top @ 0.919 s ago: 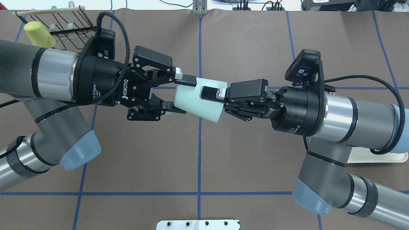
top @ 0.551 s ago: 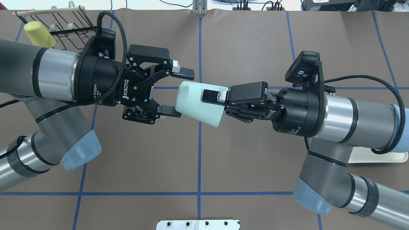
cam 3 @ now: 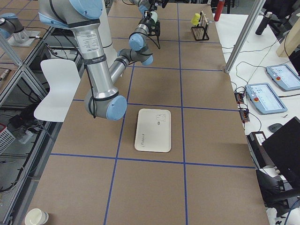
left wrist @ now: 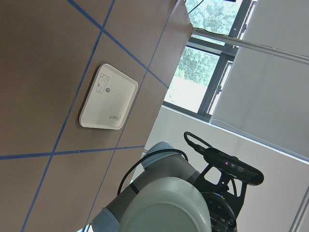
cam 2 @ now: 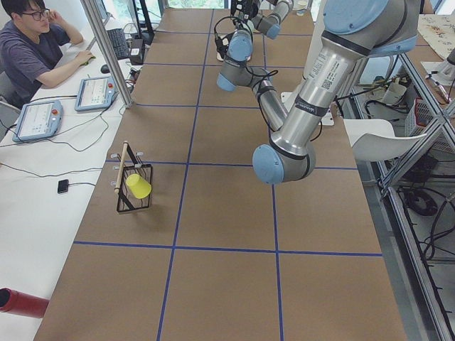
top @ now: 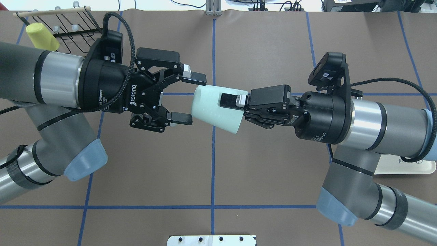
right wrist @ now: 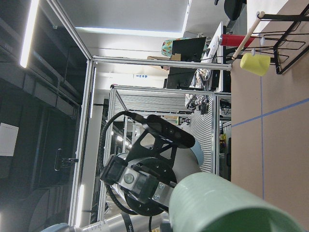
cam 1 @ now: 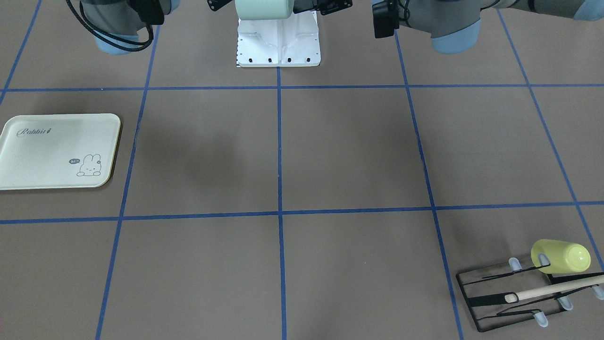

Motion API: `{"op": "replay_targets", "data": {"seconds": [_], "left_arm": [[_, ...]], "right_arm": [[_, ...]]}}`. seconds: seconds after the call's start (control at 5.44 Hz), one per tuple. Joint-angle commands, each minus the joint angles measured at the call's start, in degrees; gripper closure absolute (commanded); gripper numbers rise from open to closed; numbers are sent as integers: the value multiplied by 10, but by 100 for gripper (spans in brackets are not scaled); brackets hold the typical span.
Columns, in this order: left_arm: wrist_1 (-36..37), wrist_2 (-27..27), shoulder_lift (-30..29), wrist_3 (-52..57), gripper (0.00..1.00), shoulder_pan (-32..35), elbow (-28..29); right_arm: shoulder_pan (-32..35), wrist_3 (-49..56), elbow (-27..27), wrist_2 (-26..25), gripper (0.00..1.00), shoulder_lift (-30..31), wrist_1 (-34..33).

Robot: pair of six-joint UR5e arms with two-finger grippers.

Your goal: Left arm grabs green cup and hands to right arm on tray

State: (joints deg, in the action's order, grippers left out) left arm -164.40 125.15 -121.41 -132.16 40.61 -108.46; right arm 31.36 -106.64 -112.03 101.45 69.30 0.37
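Observation:
The pale mint-green cup [top: 211, 111] is held sideways in the air over the table's middle, base toward the left arm. My right gripper [top: 227, 102] is shut on its rim end, one finger [top: 228, 100] across the outer wall. My left gripper [top: 191, 99] is open, its fingertips on either side of the cup's base and just clear of it. The cup also shows at the top edge of the front-facing view [cam 1: 262, 8] and close up in both wrist views [left wrist: 164, 212] [right wrist: 217, 203]. The cream Rabbit tray [cam 1: 56, 151] lies flat on my right side, partly under the right arm [top: 403, 168].
A black wire rack [top: 68, 29] with a wooden rod stands at the far left corner, a yellow-green cup [top: 41, 36] on one of its prongs. The white base plate [cam 1: 278, 42] sits at the robot's edge. An operator [cam 2: 32, 50] sits beside the table.
My left gripper has opened and let go of the green cup, then drawn back a little. My right gripper has stayed shut on the cup and carried it slightly to the right.

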Motion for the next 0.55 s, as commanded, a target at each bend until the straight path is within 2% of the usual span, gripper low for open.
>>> {"op": "replay_targets", "data": {"seconds": [0.0,0.18,0.37], "left_arm": [[0,0,2,2,0,3,-2],[0,2,6,2,0,3,-2],[8,16,7,10,0,3,4]], "right_arm": [[46,-3,1,45,100,43,1],[66,-2,2,65,100,70,-29],[106,-1,2,114,100,69,-117]]}}
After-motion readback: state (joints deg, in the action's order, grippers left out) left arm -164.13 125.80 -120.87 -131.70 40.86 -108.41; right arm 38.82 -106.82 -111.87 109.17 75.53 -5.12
